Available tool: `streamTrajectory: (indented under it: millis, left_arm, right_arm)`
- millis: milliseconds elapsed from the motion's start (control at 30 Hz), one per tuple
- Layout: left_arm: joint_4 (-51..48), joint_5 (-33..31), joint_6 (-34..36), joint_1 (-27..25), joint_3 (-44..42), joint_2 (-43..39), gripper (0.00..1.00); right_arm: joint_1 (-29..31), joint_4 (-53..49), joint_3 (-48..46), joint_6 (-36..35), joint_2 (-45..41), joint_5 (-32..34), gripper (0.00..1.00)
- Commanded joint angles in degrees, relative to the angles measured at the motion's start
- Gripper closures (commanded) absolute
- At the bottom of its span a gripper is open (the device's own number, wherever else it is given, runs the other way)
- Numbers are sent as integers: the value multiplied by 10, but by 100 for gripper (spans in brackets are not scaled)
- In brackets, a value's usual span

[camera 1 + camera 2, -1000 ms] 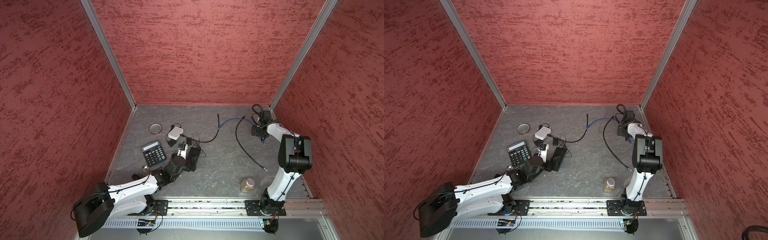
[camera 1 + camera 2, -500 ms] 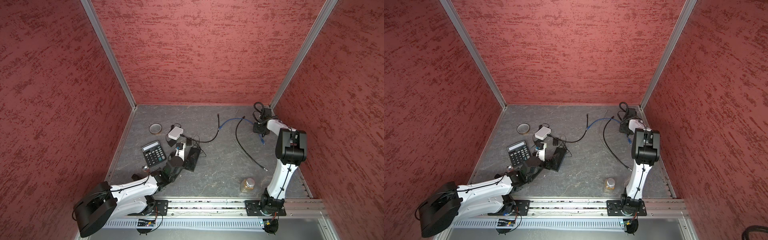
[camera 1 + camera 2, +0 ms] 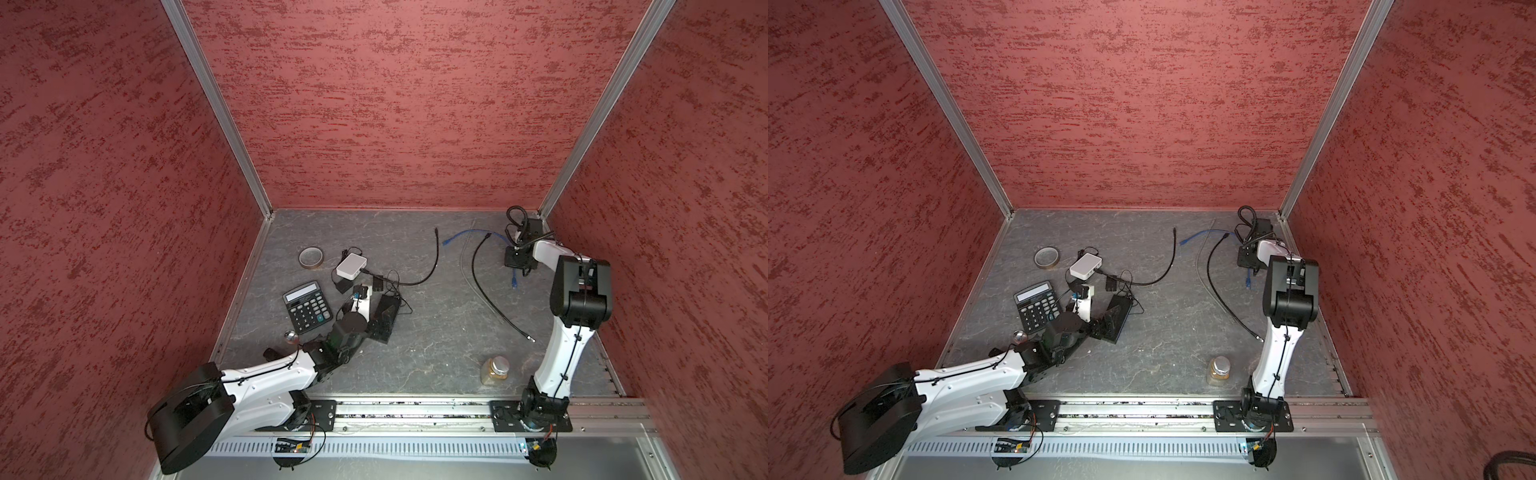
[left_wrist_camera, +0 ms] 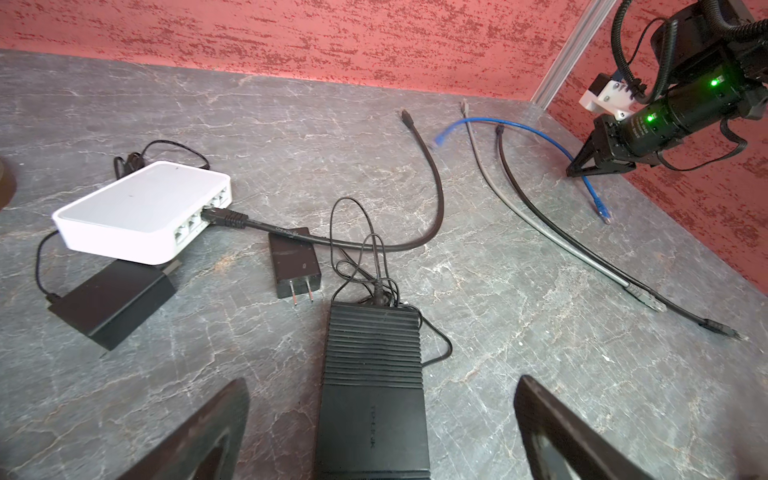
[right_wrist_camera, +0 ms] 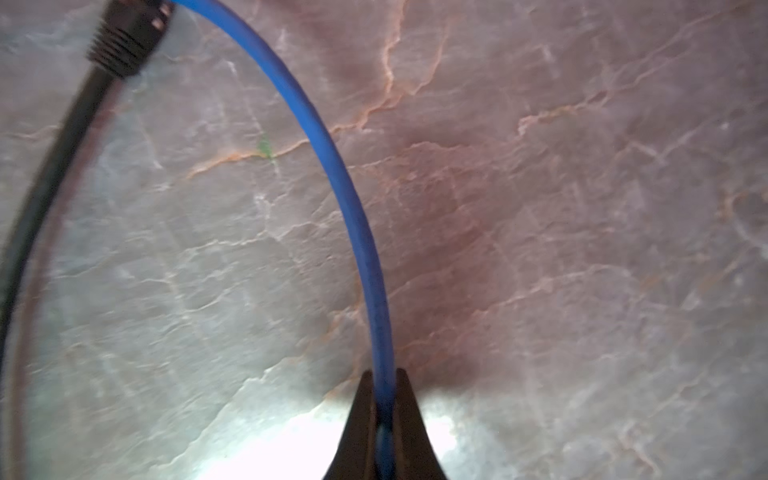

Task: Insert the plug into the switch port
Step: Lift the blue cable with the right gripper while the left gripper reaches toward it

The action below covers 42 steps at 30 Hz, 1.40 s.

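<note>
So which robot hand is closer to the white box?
The left. The left gripper hovers open over the black box just in front of the white switch; the right gripper is far off by the back right corner, pinching the blue cable.

My two overhead eyes are sitting side by side high above my base rail (image 3: pixel 415 411). They are looking steeply down toward the back wall (image 3: pixel 395 104), far enough off that both top views are taking in nearly the same whole table (image 3: pixel 436 353). My left wrist camera is riding low, looking out between my left fingers (image 4: pixel 208 428) across the table to the white switch (image 4: pixel 137 216) and my distant right gripper (image 4: pixel 582 171), both shared with the top views. My right wrist camera is peering down from seemingly just above the tabletop, the blue cable (image 5: pixel 332 166) crossing its blurred frame.
</note>
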Motion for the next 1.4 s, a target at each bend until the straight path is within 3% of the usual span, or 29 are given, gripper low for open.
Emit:
streamTrajectory:
  millis: [0,400,633,800,1067,1367]
  left_arm:
    - [4,19,15,0,20,9,0]
    - [-39,7,43,-43,65,37,0]
    - [48,4,92,-75,52,46,0]
    - [69,-51,158,-126,78,68,0]
    - [118,-99,220,-183,117,153,0]
    - [252,-111,329,-214,149,257,0]
  right_arm:
    - [-2,23,-36,34,-66,-38,97]
    - [56,19,-176,107,-263,-50,98]
    - [95,12,-234,152,-346,-79,98]
    - [120,14,-275,174,-413,-80,98]
    - [160,6,-302,201,-478,-81,98]
    - [213,10,-323,233,-503,-83,98]
